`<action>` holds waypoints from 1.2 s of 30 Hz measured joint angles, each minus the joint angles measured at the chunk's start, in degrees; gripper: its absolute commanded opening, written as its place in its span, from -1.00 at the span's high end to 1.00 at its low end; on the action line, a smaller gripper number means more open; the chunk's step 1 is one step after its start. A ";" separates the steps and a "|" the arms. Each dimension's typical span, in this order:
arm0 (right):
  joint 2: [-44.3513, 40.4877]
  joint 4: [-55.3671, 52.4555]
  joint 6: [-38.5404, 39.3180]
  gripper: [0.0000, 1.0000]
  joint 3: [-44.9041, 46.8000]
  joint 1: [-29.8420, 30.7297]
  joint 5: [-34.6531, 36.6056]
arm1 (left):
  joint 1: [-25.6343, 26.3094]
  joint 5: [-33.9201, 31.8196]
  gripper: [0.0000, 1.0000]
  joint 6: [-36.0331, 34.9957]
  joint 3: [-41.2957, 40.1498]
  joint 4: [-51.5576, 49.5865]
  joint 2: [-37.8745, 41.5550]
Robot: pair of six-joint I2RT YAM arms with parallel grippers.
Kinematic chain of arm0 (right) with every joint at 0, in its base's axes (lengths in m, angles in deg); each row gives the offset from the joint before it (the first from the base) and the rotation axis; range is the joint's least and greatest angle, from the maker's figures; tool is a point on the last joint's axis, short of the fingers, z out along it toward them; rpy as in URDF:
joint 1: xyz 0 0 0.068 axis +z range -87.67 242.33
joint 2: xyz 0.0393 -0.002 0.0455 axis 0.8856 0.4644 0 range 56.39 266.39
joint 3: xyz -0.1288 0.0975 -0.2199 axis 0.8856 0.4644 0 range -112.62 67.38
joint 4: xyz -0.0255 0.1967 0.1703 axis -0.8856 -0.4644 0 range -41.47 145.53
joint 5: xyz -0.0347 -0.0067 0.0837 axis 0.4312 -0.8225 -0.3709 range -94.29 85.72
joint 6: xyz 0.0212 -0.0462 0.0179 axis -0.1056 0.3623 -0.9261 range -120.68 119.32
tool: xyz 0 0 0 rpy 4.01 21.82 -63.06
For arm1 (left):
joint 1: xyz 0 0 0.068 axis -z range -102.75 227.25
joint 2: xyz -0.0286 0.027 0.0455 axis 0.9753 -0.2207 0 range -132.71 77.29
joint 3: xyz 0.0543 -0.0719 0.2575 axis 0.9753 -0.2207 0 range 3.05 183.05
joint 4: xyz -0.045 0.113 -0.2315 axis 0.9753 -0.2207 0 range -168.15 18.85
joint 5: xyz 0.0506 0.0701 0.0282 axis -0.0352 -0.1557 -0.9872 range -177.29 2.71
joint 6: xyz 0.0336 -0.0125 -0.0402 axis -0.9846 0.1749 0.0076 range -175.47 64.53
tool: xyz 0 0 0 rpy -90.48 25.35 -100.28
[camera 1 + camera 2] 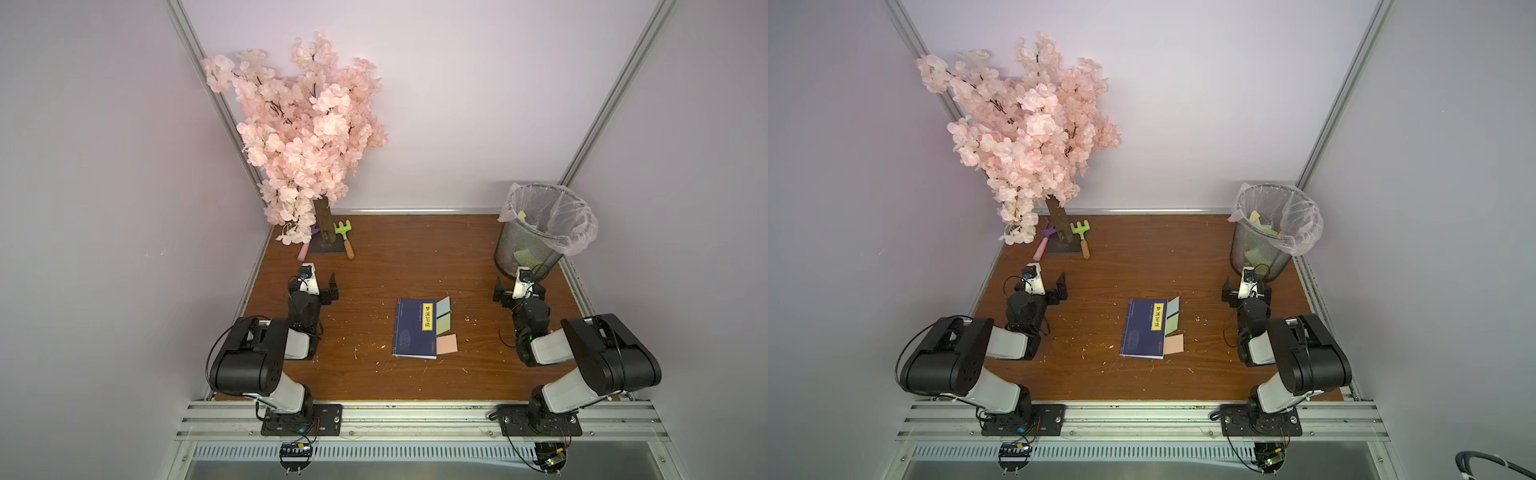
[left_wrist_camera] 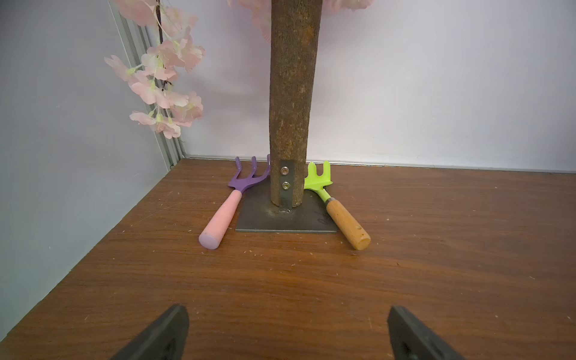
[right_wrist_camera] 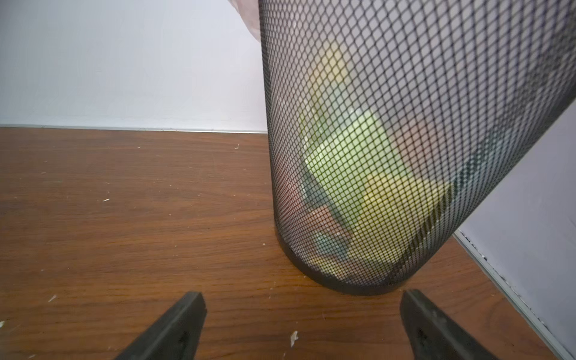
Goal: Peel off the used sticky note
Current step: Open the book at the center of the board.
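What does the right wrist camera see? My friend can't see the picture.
A black mesh bin stands close up on a brown wooden table, with blurry green and yellow papers inside it. The two tips of the open right pincer poke in just short of the bin, holding nothing.

**Twin Black-and-White Arms**

The left arm (image 1: 245, 365) at 7 o'clock and the right arm (image 1: 615, 357) at 5 o'clock match: black joint housings, white tapered shells, black cables looping alongside. Each has a black base plate (image 1: 328, 419) with silver screws. A white wrist camera (image 1: 309, 279) tops each. The left gripper (image 2: 286, 314) and right gripper (image 3: 304, 299) have black wedge-shaped fingers (image 2: 168, 336). A green light (image 1: 530, 337) glows on the right arm.
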 measured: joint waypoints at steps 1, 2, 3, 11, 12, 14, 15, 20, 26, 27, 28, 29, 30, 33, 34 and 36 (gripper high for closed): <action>0.00 -0.04 0.02 -0.99 0.00 0.00 0.00 | 0.00 0.00 -0.98 0.00 0.00 0.00 0.00; 0.00 -0.09 0.00 -0.99 0.00 0.00 0.00 | 0.00 0.00 -0.98 0.00 0.00 0.00 0.00; 0.00 -0.11 0.02 -0.99 0.00 0.00 -0.02 | 0.00 0.00 -0.97 0.00 0.00 0.00 0.00; 0.00 -0.31 0.02 -0.99 0.00 0.00 0.00 | 0.00 -0.11 -0.98 0.00 0.00 0.00 0.00; 0.00 -0.28 0.02 -0.99 0.00 0.00 -0.02 | 0.00 -0.11 -0.98 0.00 0.00 0.00 0.00; 0.00 -0.31 0.02 -0.99 0.00 0.00 -0.02 | 0.00 -0.13 -0.97 0.00 0.00 0.00 0.00; 0.00 -0.31 0.02 -0.99 0.00 0.00 -0.02 | 0.00 -0.11 -0.98 0.00 0.00 0.00 0.00; 0.00 -0.31 0.02 -0.99 0.00 0.00 -0.02 | 0.00 -0.13 -0.98 0.00 0.00 0.00 0.00; 0.00 -0.31 0.02 -0.99 0.00 0.00 -0.02 | 0.00 -0.13 -0.98 0.00 0.00 0.00 0.00; 0.00 -0.31 0.00 -0.99 0.00 0.00 -0.02 | 0.02 -0.13 -0.98 0.00 0.00 0.00 0.00; 0.02 -0.33 0.00 -0.99 0.00 0.00 -0.04 | 0.02 -0.07 -0.98 -0.02 0.00 0.00 0.00; 0.00 -0.35 0.00 -0.99 0.00 -0.07 -0.15 | 0.02 0.28 -0.98 -0.22 0.00 -0.09 0.13; 0.00 -0.37 0.00 -0.99 0.00 -0.13 -0.22 | 0.02 0.79 -0.98 -0.44 -0.02 -0.48 0.72; -3.02 -3.28 0.35 -0.99 0.13 0.17 -0.13 | 0.02 2.43 -0.98 -1.33 -0.04 -5.22 7.28; -6.43 -6.32 0.57 -0.99 0.17 0.83 0.37 | 0.02 3.06 -0.98 -1.84 0.11 -7.76 10.80; -16.00 -13.97 0.24 -0.99 -0.17 3.21 1.99 | 0.02 4.94 -0.98 -3.37 2.14 -16.90 19.63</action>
